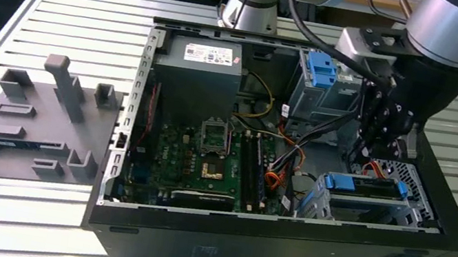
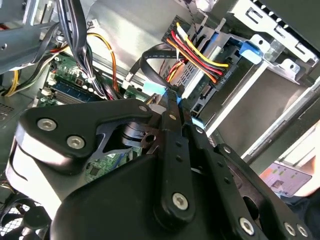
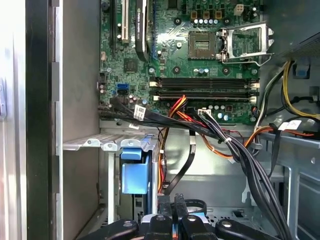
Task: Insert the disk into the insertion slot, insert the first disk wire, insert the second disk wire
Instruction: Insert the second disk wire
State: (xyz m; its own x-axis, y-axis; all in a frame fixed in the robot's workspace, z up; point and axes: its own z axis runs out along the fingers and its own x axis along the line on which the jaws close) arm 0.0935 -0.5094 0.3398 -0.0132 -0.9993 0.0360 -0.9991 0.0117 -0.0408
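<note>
The disk point(image 1: 366, 186), framed by its blue carrier, lies inside the insertion slot point(image 1: 415, 182), a low perforated silver bay at the exterior view's right of the open computer case. My gripper point(image 1: 361, 163) hangs just over the disk's inner end. In both wrist views its black fingers point(image 2: 172, 117) are shut on a flat black wire point(image 2: 150, 52) with a light blue plug point(image 2: 154, 87). A bundle of red, yellow and black wires point(image 2: 197, 52) ends in a black plug point(image 2: 222, 80) at the disk's rear edge. The carrier's blue end point(image 3: 135, 175) and the gripper point(image 3: 173, 204) show in the first wrist view.
A taller silver cage with a blue clip point(image 1: 319, 67) stands behind the bay. The motherboard point(image 1: 205, 159) and loose black cables point(image 3: 240, 155) fill the case's middle. A grey fixture plate point(image 1: 34, 124) lies on the slatted table at the exterior view's left.
</note>
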